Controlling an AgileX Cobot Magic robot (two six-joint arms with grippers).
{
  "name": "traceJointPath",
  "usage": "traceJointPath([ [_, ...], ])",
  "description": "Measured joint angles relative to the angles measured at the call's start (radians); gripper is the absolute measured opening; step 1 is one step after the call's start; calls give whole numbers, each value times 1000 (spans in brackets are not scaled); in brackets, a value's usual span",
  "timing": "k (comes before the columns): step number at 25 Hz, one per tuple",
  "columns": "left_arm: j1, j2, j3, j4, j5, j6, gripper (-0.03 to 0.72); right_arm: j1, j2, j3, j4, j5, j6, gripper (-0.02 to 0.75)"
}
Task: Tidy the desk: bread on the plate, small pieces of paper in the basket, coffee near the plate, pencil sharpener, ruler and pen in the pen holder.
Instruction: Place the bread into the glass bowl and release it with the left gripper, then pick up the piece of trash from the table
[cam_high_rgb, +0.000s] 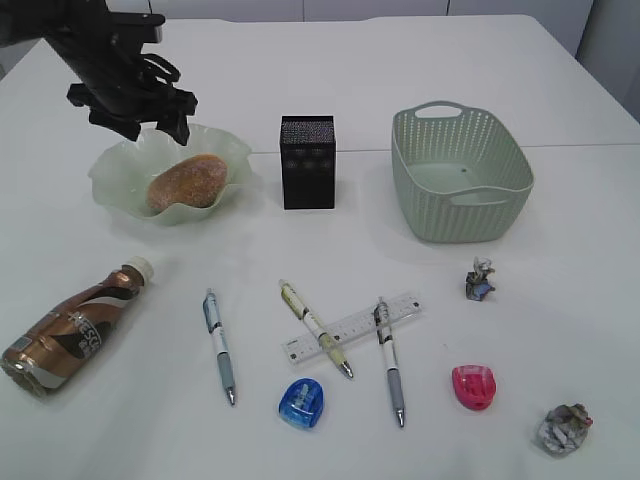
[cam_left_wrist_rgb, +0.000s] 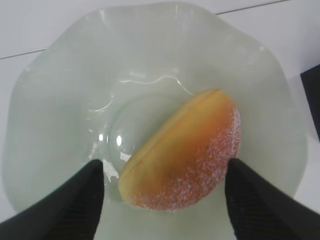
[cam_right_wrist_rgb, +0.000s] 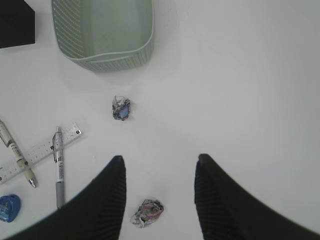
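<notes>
Blue sharpener (cam_high_rgb: 303, 405) near ruler (cam_high_rgb: 352, 327), pens crossing it, basket (cam_high_rgb: 460, 175) beyond

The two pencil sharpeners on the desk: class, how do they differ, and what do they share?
The blue sharpener lies left of centre, near the tip of the middle pen; the pink sharpener lies further right, nearer the paper wad. One is translucent blue, the other bright pink. Both are small, rounded, similar in size, and lie loose on the desk, outside the pen holder.

Evenly lit room, white cabinets beyond the table.
</notes>
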Motion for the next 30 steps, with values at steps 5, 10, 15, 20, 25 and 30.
traceJointPath([
  [5, 0, -69, 0, 0, 102, 0, 550, 0, 0, 0, 10, -2, 0, 364],
  [10, 0, -148, -5, 0, 310, 0, 550, 0, 0, 0, 22, 1, 0, 364],
  [15, 0, -217, -19, 0, 370, 0, 521, 0, 0, 0, 24, 49, -2, 364],
  [20, 0, -313, -19, 0, 382, 0, 511, 0, 0, 0, 39, 68, -3, 364],
  [25, 0, -451, 65, 0, 382, 0, 508, 0, -21, 0, 72, 70, -34, 364],
  [30, 0, -616, 208, 0, 386, 0, 508, 0, -31, 0, 95, 70, -47, 364],
])
